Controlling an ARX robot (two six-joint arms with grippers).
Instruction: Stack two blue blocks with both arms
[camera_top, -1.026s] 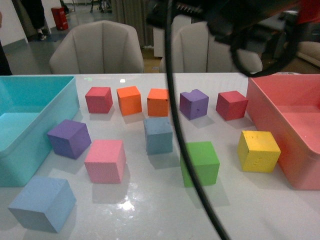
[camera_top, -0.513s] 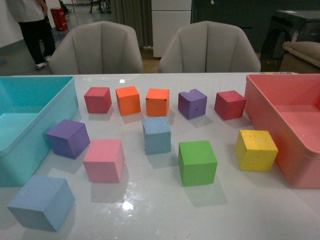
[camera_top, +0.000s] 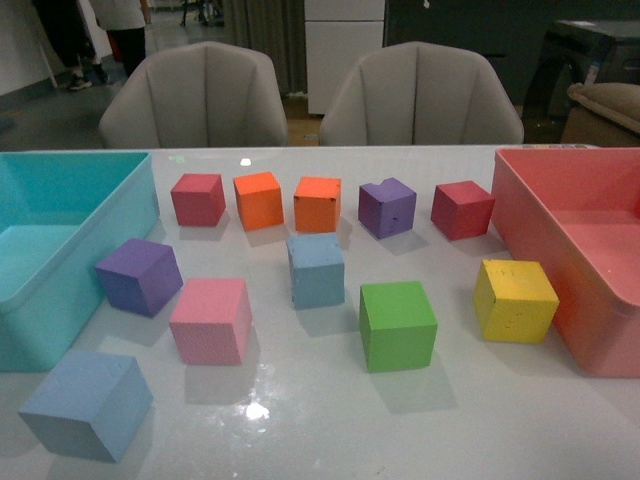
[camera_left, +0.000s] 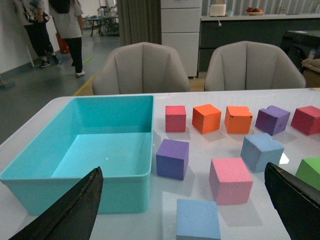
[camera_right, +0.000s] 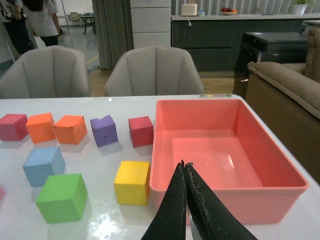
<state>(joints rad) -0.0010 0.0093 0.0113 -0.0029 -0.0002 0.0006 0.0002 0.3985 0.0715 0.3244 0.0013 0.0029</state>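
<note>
Two blue blocks sit apart on the table: the far blue block just behind and right of the pink block, the near blue block in front of it to the left, partly cut off in the left wrist view. The left claw is spread wide, only its dark finger edges showing. The right claw is pressed together, empty, well right of the pink block by the red bin.

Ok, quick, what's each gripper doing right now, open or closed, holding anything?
Left gripper: open, holding nothing.
Right gripper: closed, holding nothing.
</note>
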